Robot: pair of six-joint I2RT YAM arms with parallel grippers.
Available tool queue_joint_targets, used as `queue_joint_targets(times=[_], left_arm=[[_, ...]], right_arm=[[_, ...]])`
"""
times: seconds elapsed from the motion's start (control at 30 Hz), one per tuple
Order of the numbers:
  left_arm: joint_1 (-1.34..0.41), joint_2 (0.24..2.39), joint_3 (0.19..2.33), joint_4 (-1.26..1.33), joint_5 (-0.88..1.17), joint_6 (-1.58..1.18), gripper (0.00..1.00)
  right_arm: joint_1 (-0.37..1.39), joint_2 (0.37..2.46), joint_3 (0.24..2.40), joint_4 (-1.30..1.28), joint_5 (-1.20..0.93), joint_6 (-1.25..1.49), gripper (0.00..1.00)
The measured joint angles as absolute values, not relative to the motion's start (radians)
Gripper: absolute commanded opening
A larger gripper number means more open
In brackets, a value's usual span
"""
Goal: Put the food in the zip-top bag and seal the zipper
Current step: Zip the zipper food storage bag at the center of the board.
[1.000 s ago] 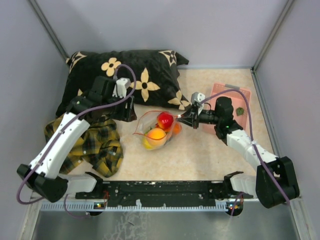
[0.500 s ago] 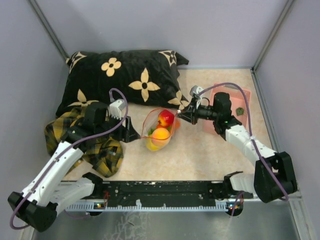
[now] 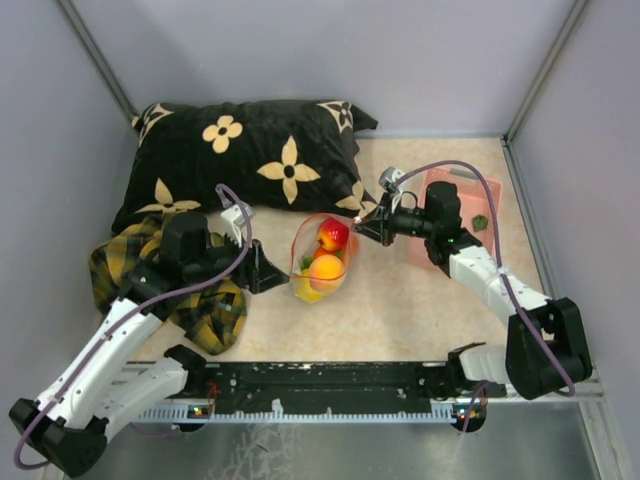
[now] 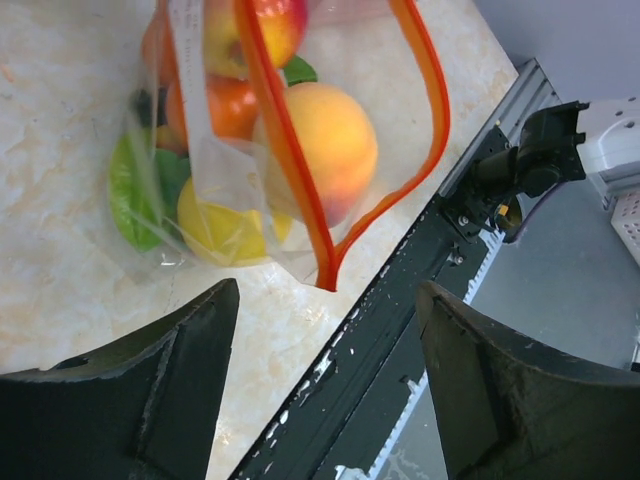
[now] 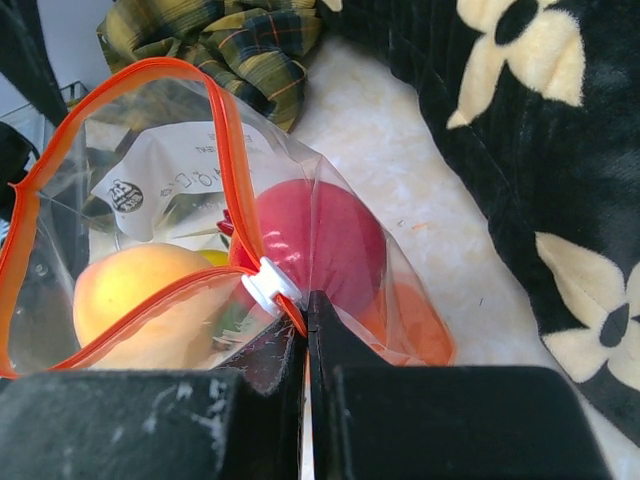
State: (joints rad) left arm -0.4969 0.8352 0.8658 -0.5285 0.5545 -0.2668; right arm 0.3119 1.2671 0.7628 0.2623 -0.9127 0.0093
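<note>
A black flowered pillow [image 3: 245, 160] lies at the far left, with a plaid cloth [image 3: 205, 295] nearer. At the middle of the table [image 3: 420, 310] the zip-top bag [image 3: 322, 258] gapes open, the food [image 3: 326, 268] inside. The left gripper [image 3: 270, 272], fingers spread and empty, sits just left of it. The right gripper [image 3: 362, 228] pinches the zipper [image 4: 444, 105] at its right end.

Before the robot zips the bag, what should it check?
1. Right gripper shut on the end of the zipper: ok.
2. Left gripper open, close beside the zip-top bag: ok.
3. Zipper sealed: not ok, the mouth gapes wide.
4. Red apple and lemon inside the bag: ok.
5. All food bagged: cannot tell; a small green thing lies in the pink basket.
</note>
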Motion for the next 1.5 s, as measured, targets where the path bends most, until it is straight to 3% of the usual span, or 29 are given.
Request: queue_joint_targets(times=[0.33, 0.57, 0.7, 0.87, 0.9, 1.23, 1.5], left_arm=[[-0.745, 0.846, 0.844, -0.493, 0.339, -0.26, 0.72], [-0.787, 0.873, 0.833, -0.484, 0.189, -0.236, 0.61], [-0.806, 0.915, 0.833, -0.469, 0.137, -0.221, 0.43], [-0.808, 0.924, 0.838, -0.466, 0.101, -0.182, 0.04], [-0.809, 0.922, 0.842, -0.466, 0.091, -0.176, 0.0], [-0.809, 0.808, 0.885, -0.467, -0.096, -0.123, 0.0], [-0.761, 0.874, 0.9, -0.47, -0.189, -0.126, 0.0]], right_arm=[[0.312, 1.287, 0.768, 0.279, -0.908, 0.039, 0.0], [0.312, 1.287, 0.768, 0.28, -0.905, 0.046, 0.0], [0.312, 1.287, 0.768, 0.279, -0.905, 0.046, 0.0], [0.312, 1.286, 0.769, 0.258, -0.905, 0.03, 0.0], [0.312, 1.285, 0.769, 0.246, -0.904, 0.024, 0.0], [0.289, 1.188, 0.739, 0.152, -0.899, -0.025, 0.0], [0.289, 1.104, 0.646, 0.181, -0.903, -0.014, 0.0]])
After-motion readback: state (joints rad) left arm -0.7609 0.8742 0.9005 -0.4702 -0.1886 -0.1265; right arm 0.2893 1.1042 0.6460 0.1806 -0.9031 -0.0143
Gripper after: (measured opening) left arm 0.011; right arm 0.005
